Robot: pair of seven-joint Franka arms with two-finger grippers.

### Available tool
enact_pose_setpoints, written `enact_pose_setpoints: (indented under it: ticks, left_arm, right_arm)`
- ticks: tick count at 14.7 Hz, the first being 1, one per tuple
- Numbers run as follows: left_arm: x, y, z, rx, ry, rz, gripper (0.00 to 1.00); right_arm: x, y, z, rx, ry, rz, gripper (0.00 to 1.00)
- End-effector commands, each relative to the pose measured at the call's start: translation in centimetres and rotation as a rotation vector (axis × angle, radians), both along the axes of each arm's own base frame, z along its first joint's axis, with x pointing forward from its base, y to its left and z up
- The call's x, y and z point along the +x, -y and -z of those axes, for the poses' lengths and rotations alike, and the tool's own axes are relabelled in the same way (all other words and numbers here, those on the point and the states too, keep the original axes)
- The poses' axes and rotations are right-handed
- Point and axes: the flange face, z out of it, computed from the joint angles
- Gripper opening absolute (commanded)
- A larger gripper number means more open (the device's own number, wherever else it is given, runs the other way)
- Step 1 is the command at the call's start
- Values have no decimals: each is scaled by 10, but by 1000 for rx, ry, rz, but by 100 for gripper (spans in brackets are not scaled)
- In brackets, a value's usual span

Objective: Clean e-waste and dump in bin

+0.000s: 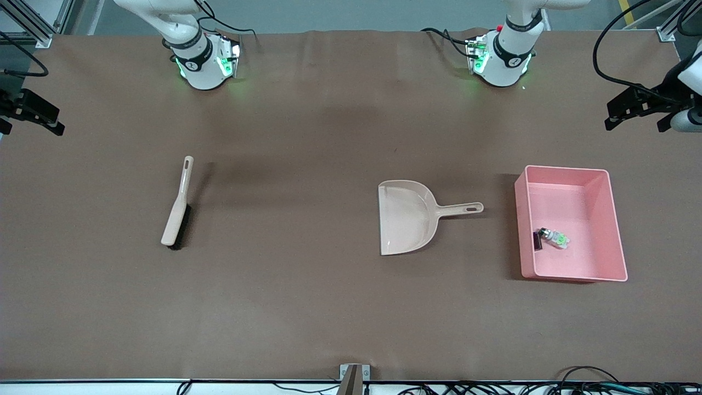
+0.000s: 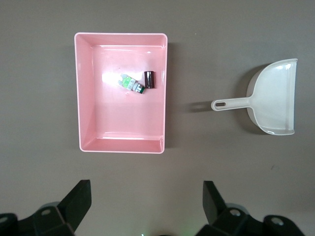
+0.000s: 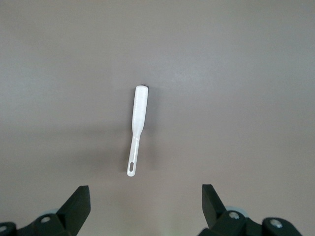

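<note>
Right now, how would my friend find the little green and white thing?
Find the big pink tub at the left arm's end of the table. Two tiny pieces lie side by side on its floor. Yours is the white piece with bright green marks; its neighbour is a plain dark block.

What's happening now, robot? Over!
Left gripper and right gripper up high, jaws open, holding nothing. Both e-waste pieces already in the pink bin. Dustpan and brush lie on the table.

Even overhead light; soft shadows
</note>
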Motion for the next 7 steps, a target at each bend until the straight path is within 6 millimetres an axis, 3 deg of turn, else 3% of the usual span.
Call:
enact_pose_setpoints:
  ticks: [1, 7]
  left_arm:
    - [-10, 17, -5, -3, 4, 24, 100]
    - [-11, 24, -3, -1, 1, 40, 100]
  right_arm:
    - [-3, 0, -3, 0, 16, 6, 100]
    - [-5, 4, -4, 2, 10, 13, 100]
